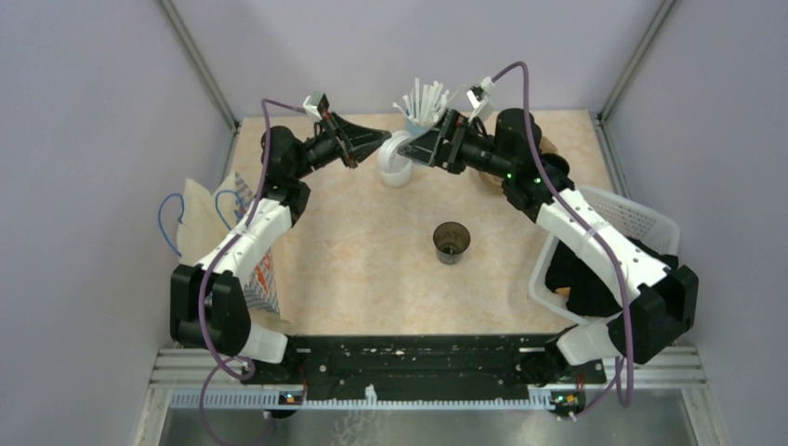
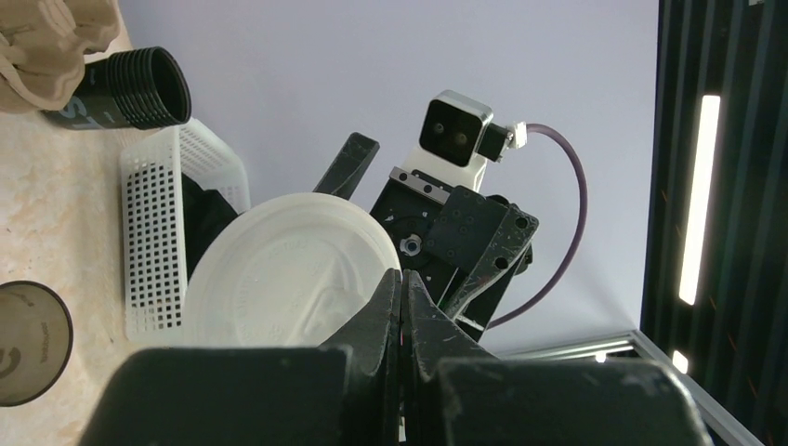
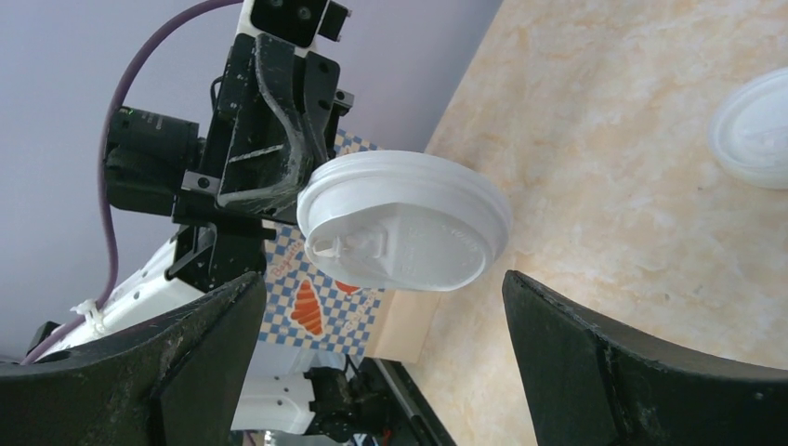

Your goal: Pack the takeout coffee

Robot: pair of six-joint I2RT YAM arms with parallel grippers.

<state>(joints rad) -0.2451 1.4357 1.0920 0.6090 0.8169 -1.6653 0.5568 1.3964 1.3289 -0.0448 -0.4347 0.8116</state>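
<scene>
- Currently the left gripper (image 2: 401, 311) is clenched on the rim of the white lid (image 3: 404, 232), holding it in the air over the far part of the table (image 1: 372, 251), so most of the disc is free.
- The right gripper (image 1: 420, 149) faces it with its 2 fingers spread wide, gripping nothing. The lid sits just ahead of them, which looks like the setup for a handover or regrip.
- The dark cup (image 1: 452, 242) stands upright and uncovered mid-table, well apart from both grippers, its mouth clear for capping.
- 1 more lid (image 3: 757, 130) lies flat on the table.
- The paper bag (image 3: 316, 307) stands at the left, probably where the capped cup goes.
</scene>
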